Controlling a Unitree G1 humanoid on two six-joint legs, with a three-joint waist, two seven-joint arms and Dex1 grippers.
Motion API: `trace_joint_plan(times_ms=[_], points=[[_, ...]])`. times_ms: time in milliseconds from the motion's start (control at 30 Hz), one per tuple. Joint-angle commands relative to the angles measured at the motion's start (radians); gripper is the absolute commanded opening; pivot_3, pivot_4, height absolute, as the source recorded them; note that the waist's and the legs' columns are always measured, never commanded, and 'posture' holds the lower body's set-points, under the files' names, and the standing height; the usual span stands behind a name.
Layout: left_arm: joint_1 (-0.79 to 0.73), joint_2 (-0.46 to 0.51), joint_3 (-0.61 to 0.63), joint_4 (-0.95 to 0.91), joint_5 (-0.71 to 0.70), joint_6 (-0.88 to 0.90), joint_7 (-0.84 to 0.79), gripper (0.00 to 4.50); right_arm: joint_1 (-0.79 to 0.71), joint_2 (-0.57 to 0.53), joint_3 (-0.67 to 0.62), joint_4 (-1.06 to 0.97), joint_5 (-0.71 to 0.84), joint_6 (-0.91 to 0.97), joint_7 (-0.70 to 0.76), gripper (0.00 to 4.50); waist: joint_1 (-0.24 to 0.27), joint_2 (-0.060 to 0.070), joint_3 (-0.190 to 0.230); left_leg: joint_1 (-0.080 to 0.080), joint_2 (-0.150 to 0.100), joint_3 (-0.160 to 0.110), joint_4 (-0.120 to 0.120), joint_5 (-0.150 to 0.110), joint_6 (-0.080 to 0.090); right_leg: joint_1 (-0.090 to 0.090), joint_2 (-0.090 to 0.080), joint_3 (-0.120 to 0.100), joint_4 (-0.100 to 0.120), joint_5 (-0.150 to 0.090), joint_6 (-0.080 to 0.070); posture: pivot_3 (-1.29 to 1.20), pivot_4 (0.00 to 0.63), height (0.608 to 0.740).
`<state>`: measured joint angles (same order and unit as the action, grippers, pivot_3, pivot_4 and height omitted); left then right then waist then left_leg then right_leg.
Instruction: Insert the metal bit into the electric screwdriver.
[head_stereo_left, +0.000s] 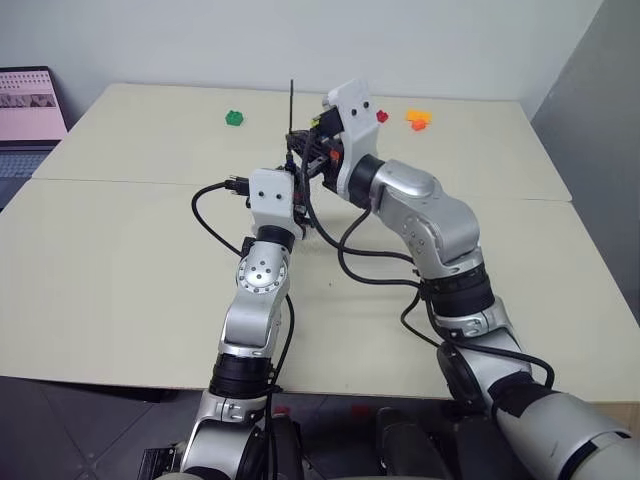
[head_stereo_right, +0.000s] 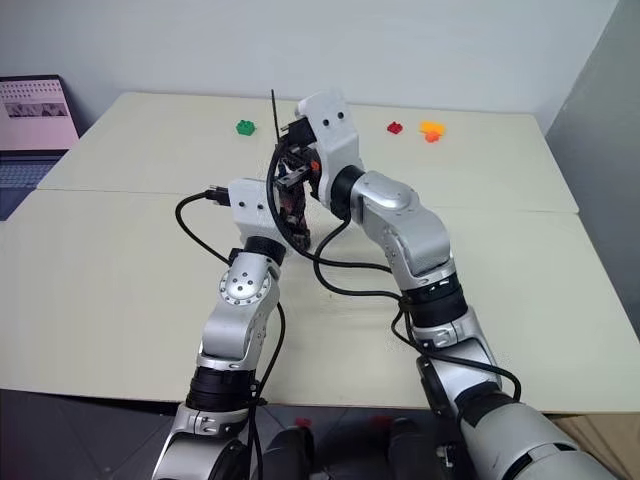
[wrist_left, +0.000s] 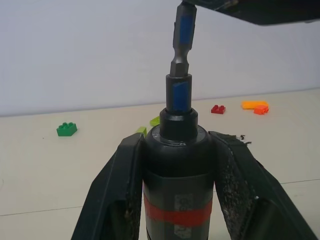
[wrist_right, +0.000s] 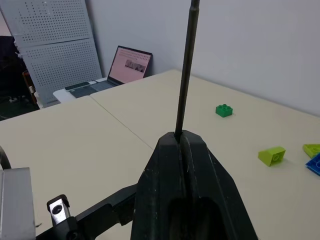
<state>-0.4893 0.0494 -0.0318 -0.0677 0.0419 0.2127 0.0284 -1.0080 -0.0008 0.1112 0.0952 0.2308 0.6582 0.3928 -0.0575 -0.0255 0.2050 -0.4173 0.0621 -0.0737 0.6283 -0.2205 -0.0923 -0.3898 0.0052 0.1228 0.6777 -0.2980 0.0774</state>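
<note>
Surface: two cream tables (head_stereo_left: 120, 270) pushed edge to edge, one seam running across; pale wall behind.
Background items: one open laptop (head_stereo_left: 28, 105) at the far left table edge, cut off by the frame; one perforated grey panel (wrist_right: 50, 47) behind it in the right wrist view.
Arms: two, both raised over the table centre, wrists close together.
Left gripper (wrist_left: 177, 165): two black fingers clamped on the electric screwdriver (wrist_left: 177, 185), one finger on each side of the barrel.
Electric screwdriver: count one; held upright, red band around the body, collar at top; lower end cut off by the frame.
Right gripper (wrist_right: 182, 142): fingers pressed together on the metal bit (wrist_right: 186, 75), which stands straight up out of the tips.
Metal bit: count one; thin dark rod, upper end cut off in the right wrist view. Hex end with blue marking (wrist_left: 182, 65) sits in the screwdriver collar, directly above the barrel; seating depth cannot be told.
Small blocks on table: one green (head_stereo_left: 234, 118), one red (head_stereo_right: 395, 128), orange cluster (head_stereo_right: 432, 130) (count unclear, perhaps two), two lime pieces (wrist_right: 272, 155), one blue (wrist_right: 315, 164) cut off.
Hard to make out: gripper contact in the head views, hidden by cables and wrist housings.
</note>
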Motion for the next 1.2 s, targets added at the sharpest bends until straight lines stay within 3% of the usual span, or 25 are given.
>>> trace_joint_plan(times_ms=[33, 633, 1100, 1200], points=[[-0.003, 0.005, 0.01, -0.005, 0.009, 0.001, 0.004, 1.64, -0.006, -0.005, 0.012, -0.011, -0.011, -0.01, 0.0, 0.0, 0.0, 0.0, 0.0, 0.0, 0.0, 0.0, 0.0, 0.0, 0.0, 0.0, 0.0, 0.0, 0.0, 0.0, 0.0, 0.0, 0.15, 0.74], [0.002, 0.007, 0.0, -0.013, 0.013, 0.005, 0.001, 1.64, 0.0, 0.007, 0.037, -0.025, -0.006, 0.016, 0.01, 0.0, 0.0, 0.0, 0.0, 0.0, 0.0, 0.0, 0.0, 0.0, 0.0, 0.0, 0.0, 0.0, 0.0, 0.0, 0.0, 0.0, 0.15, 0.74], [0.0, 0.006, -0.003, -0.011, 0.012, 0.002, -0.004, 1.64, -0.019, -0.002, 0.014, -0.032, 0.003, 0.01, 0.029, 3.16, 0.0, 0.0, 0.0, 0.0, 0.0, 0.0, 0.0, 0.0, 0.0, 0.0, 0.0, 0.0, 0.0, 0.0, 0.0, 0.0, 0.15, 0.74], [-0.001, 0.007, -0.003, -0.011, 0.011, 0.002, -0.005, 1.64, -0.027, -0.009, 0.002, -0.039, 0.014, 0.013, 0.037, 3.17, 0.0, 0.0, 0.0, 0.0, 0.0, 0.0, 0.0, 0.0, 0.0, 0.0, 0.0, 0.0, 0.0, 0.0, 0.0, 0.0, 0.15, 0.74]])
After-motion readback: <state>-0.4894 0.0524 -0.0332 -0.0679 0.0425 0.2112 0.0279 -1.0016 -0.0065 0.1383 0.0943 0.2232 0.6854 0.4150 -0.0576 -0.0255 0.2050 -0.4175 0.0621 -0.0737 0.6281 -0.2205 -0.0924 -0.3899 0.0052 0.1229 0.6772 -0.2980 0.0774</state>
